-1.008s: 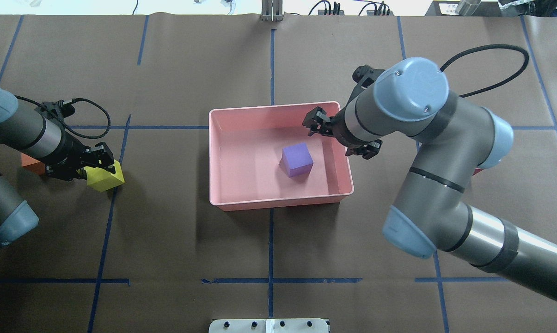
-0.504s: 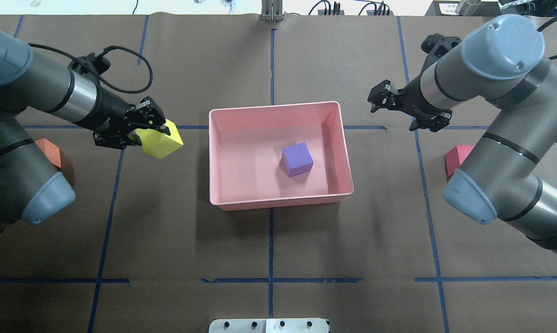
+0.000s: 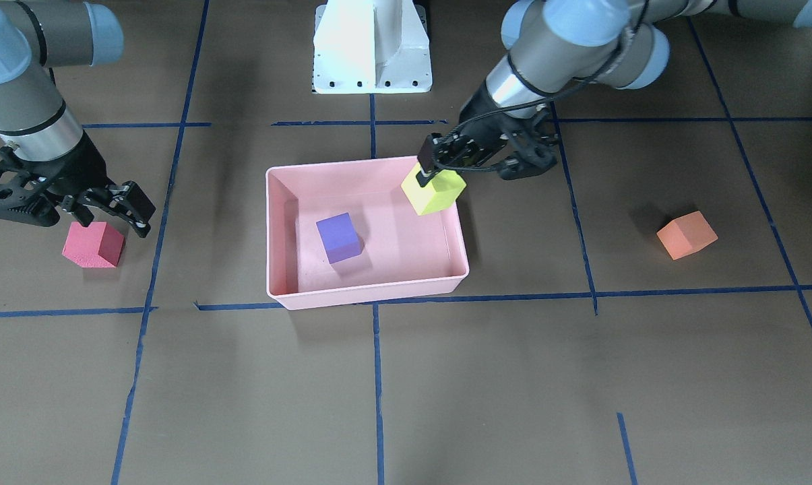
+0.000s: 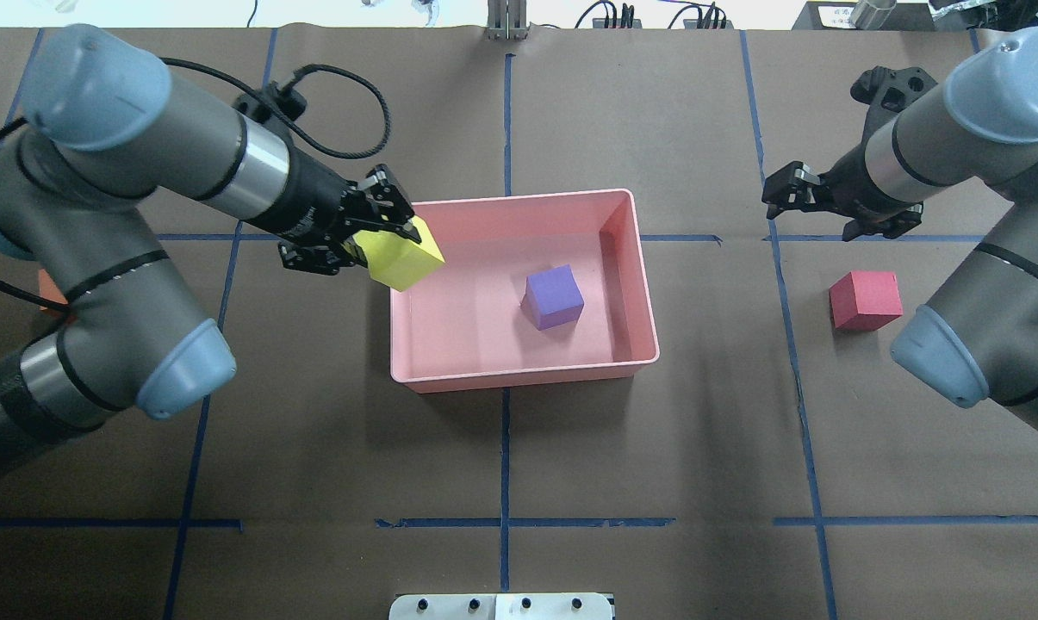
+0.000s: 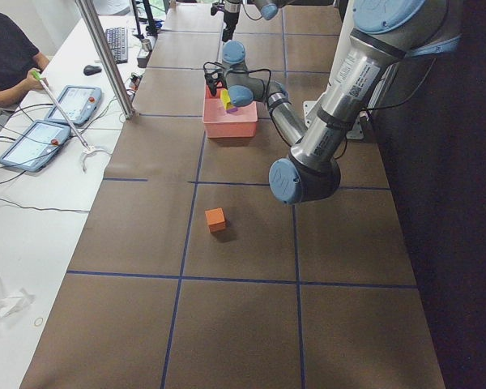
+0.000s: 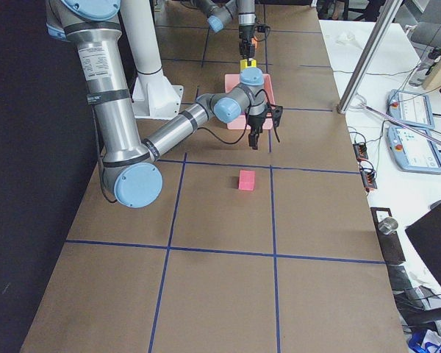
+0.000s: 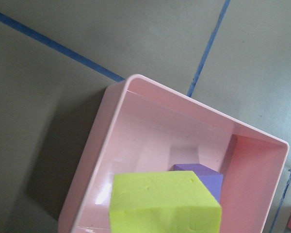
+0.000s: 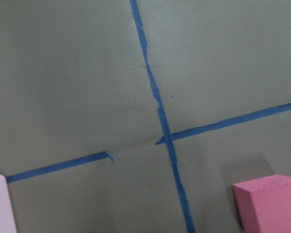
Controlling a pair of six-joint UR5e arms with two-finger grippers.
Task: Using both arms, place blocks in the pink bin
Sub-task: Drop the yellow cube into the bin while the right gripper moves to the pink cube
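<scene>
Left arm has swung in since half a second ago: the left gripper point(image 4: 382, 239) was short of the tray with its load, and now I see it at the tray's left end. It is clenched on the yellow-green foam cube point(image 4: 407, 257), which hangs in the air over the left rim of the shallow light-pink plastic bin point(image 4: 519, 379), not resting on anything. From the left wrist camera the cube sits in the foreground with the bin floor below it. The purple foam cube point(image 4: 555, 296) lies flat on the bin floor, a bit right of centre, apart from all four walls, same spot as before. The right gripper point(image 3: 69, 214) has pulled further away from the bin toward the robot's right; its jaws are spread wide and hold nothing. It hangs by the red foam cube point(image 4: 866, 300), which rests on the brown paper table cover point(image 4: 656, 482), right of the bin and well apart from it. No finger touches the red cube. The right wrist camera shows blue tape lines point(image 8: 160, 121) and a corner of that cube. The orange foam cube point(image 3: 686, 234) sits on the table on the left arm's side, well apart from the bin.
</scene>
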